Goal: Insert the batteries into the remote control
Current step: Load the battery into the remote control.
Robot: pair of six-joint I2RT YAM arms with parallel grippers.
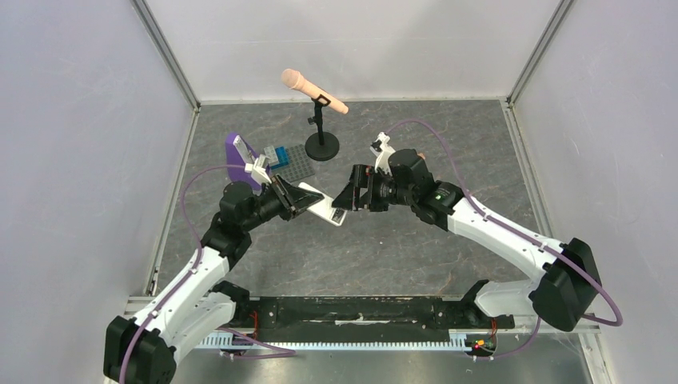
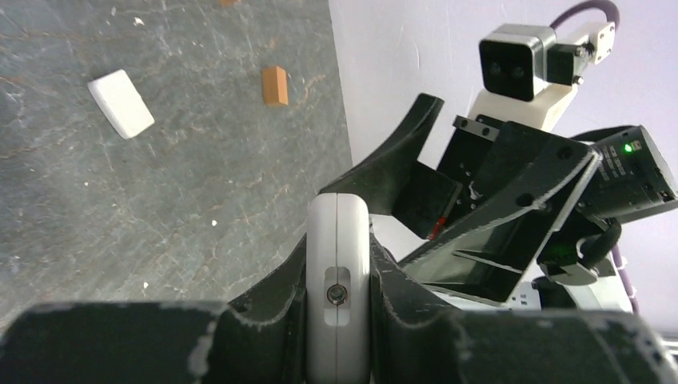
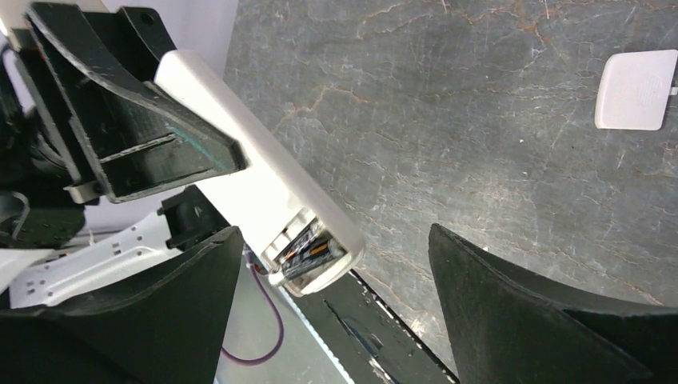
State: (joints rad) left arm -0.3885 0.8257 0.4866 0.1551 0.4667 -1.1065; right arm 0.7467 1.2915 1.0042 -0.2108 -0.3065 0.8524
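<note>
Black-fingered, the right gripper [image 3: 334, 240] stands spread wide either side of the open end of the remote control [image 3: 256, 180], lower centre of its view, the batteries [image 3: 308, 251] seated inside. The left gripper [image 2: 338, 256] pinches the remote control's other end, mid-frame overhead.

no legible text, labels or numbers

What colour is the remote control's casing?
White remote control; clearest in the right wrist view.

The remote [image 3: 268, 184] is smooth white plastic. The batteries [image 3: 309, 250] look dark and shiny. The counter [image 3: 480, 120] looks like dull grey stone. The block [image 2: 274, 86] is wood.
</note>
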